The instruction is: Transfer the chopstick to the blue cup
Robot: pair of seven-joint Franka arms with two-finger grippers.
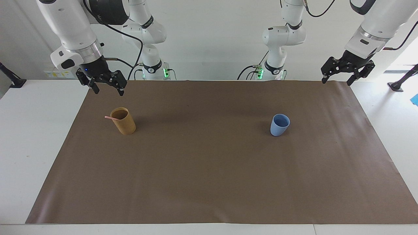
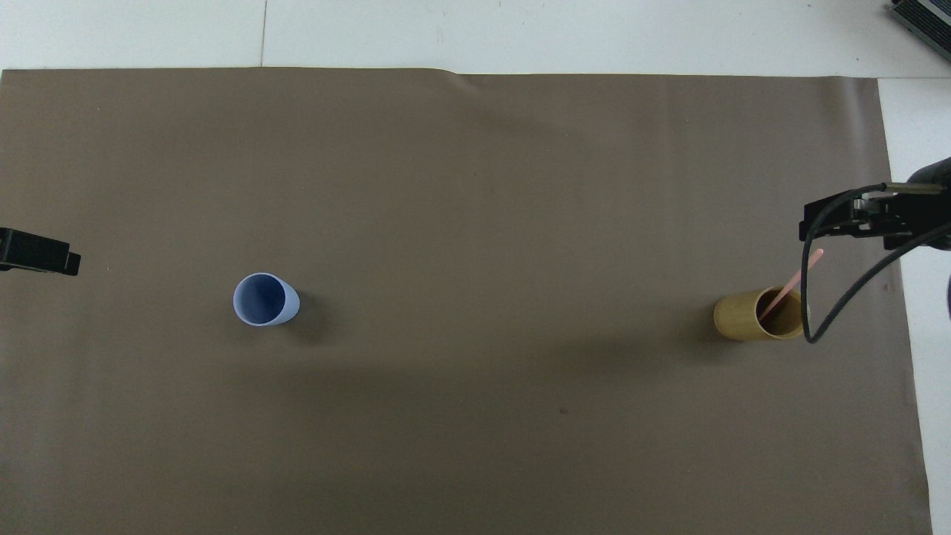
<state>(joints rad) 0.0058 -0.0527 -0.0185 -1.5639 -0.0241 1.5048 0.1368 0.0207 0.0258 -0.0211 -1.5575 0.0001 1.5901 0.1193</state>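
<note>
Right gripper (image 1: 107, 90) hung spread, empty, above tall tan cylindrical cup (image 1: 123, 121) holding thin pink chopstick (image 1: 110, 117). Left gripper (image 1: 337, 80) waited spread over brown mat's (image 1: 209, 182) edge, small light-blue cup (image 1: 279, 125) well apart

Two cups stand well apart on a brown mat, with an end effector at each side edge.

The blue cup (image 2: 265, 299) stands upright and empty toward the left arm's end of the tabletop (image 2: 520, 33), which is covered by a brown mat (image 2: 475, 223). The tan cup (image 2: 759, 316) stands toward the right arm's end, with the pink chopstick (image 2: 793, 283) leaning out over its rim. The right end effector (image 2: 854, 221) is over the mat's edge by the chopstick's upper tip, a black cable (image 2: 832, 297) looping below it. Only a black tip of the left end effector (image 2: 41, 254) shows at the frame edge.
</note>
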